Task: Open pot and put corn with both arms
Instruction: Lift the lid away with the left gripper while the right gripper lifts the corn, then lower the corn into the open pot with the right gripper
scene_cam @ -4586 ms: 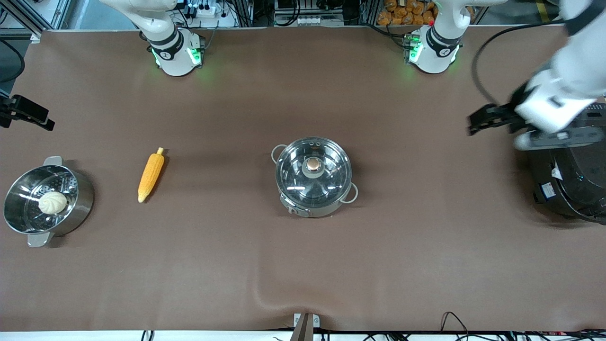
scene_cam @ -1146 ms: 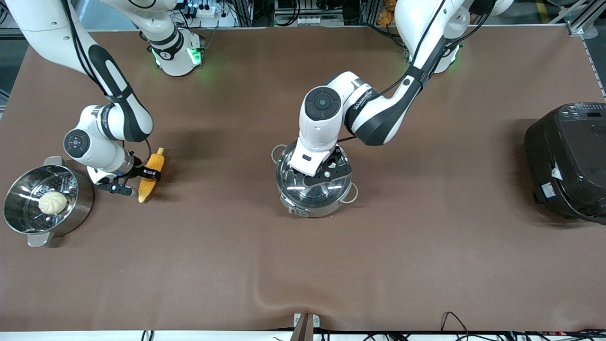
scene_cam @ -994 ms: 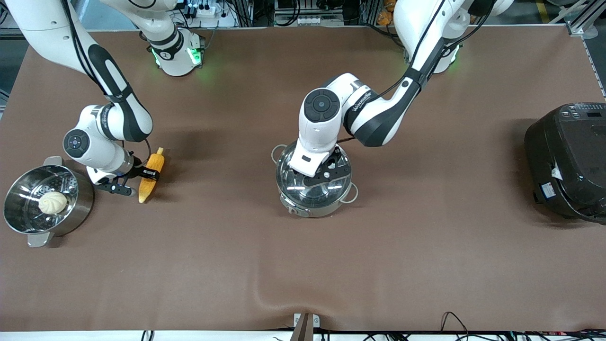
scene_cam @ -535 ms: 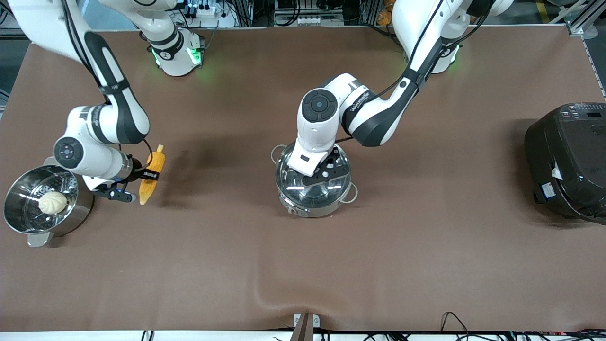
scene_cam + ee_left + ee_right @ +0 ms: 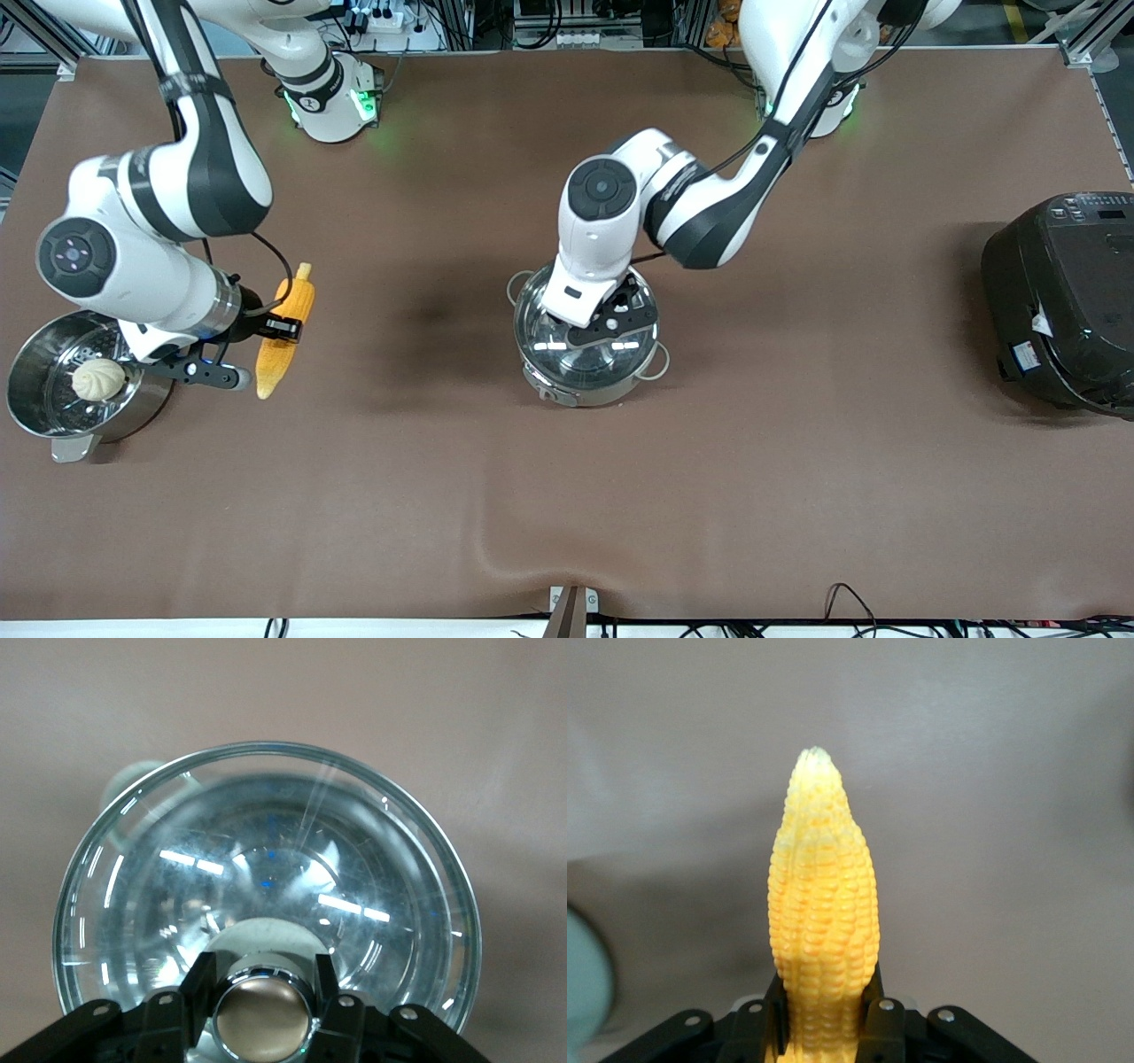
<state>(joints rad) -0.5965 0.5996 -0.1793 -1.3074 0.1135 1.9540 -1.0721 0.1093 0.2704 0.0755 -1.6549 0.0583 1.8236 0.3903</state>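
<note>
The brown desk (image 5: 797, 496) carried everything, and the stainless-steel pot (image 5: 587, 341) stood near its middle; every place below is told from that pot. The black rice cooker (image 5: 1059, 306) sat well apart from the pot at the left arm's end of the desk, against that edge. The steel steamer pot (image 5: 80, 390) sat well apart from it at the right arm's end, close to that edge, with a white bun (image 5: 97, 378) lying on its perforated insert.

The pot was shiny and round, with thin wire loop handles and a glass lid (image 5: 266, 877) whose clear dome mirrored bright strip lights. The left hand (image 5: 611, 321) was over the pot's middle, clenched on the lid's copper-coloured knob (image 5: 260, 1014), one finger at each side of it. Whether the lid rested on the rim or stood just clear of it could not be told.

The corn (image 5: 285, 330) was a yellow-orange tapered cob with a pale stub at one end. The right hand (image 5: 282, 328) grasped it across its middle, up in the air over bare desk between the pot and the steamer pot, much closer to the steamer pot.

Bare brown desk stretched between the corn and the pot, between the pot and the rice cooker, and from the pot to the desk edge nearest the front camera.
</note>
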